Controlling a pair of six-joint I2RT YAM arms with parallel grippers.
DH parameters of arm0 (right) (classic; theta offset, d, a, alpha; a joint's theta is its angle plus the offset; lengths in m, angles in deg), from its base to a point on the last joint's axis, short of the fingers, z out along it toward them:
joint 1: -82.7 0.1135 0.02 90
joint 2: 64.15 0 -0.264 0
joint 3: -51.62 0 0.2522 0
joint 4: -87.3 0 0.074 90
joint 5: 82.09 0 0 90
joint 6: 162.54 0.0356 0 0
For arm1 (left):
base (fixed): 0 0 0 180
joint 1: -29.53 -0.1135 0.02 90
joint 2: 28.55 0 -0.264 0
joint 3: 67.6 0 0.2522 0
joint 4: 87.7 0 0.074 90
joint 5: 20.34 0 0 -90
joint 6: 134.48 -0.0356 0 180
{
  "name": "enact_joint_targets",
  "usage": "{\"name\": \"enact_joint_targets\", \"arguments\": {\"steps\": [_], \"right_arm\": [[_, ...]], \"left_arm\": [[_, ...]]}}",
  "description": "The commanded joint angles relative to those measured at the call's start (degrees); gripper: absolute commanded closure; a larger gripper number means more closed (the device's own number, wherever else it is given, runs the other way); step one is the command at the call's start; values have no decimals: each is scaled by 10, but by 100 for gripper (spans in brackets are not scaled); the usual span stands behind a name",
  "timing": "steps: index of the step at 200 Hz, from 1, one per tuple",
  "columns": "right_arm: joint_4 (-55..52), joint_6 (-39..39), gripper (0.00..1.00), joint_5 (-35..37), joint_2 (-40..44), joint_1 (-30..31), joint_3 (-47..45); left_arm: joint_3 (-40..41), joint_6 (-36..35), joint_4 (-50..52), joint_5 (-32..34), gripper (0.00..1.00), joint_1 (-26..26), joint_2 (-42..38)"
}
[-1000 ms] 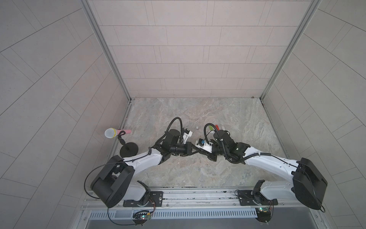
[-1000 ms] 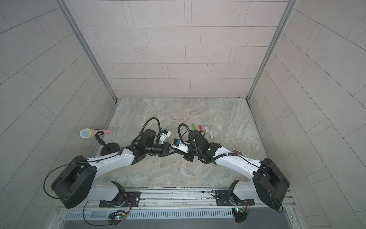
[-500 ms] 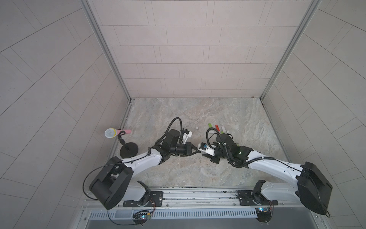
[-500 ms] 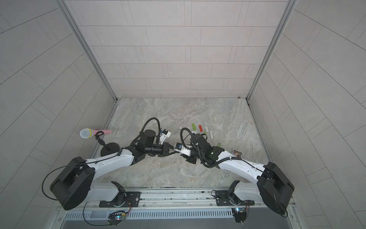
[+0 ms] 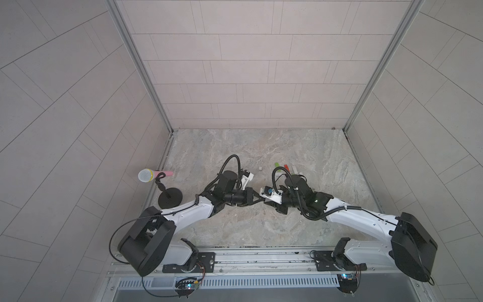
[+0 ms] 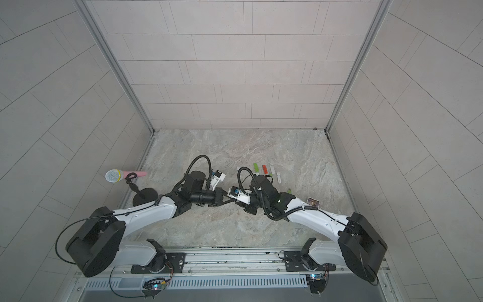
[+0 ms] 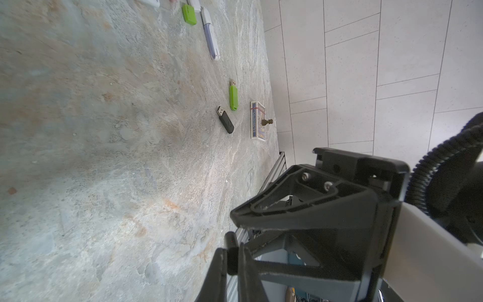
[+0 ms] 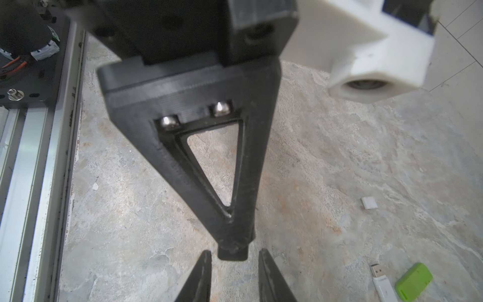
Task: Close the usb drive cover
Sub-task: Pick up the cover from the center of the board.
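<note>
— Where the bench [image 5: 235, 146] meets its left wall, what stands?
— A microphone [image 5: 145, 175] on a round black stand [image 5: 170, 200].
— And the left claw [image 7: 232, 248]?
— Clamped tight on a small black usb drive [image 7: 232, 261], held above the bench near its middle. The drive's end pokes past the fingertips. Whether its cover is on cannot be told.
— The right claw [image 8: 235, 252]?
— Tip to tip with the left. Its jaws stand a little apart, one on each side of that same drive, with a gap on both sides. It grips nothing.
— Further right?
— Loose on the bench are a green drive [image 7: 233, 98] and a black drive [image 7: 225, 119], plugs bare, beside a card box [image 7: 257, 120]. A red drive [image 6: 264, 169] lies farther back.
</note>
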Motion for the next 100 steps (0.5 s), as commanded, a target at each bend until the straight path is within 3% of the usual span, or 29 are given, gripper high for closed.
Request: {"name": "enact_joint_targets", "arguments": {"steps": [1,56,100], "right_arm": [[10,2,69,-9,-7,2,15],[11,2,83,-7,-11,2,15],[13,1,85,-12,-4,2,15]], "left_arm": [[-10,3,-15,-5,91,1,-8],[-8,3,-15,-5,91,1,-9],[-7,2,-15,-2,90,1,-6]]}}
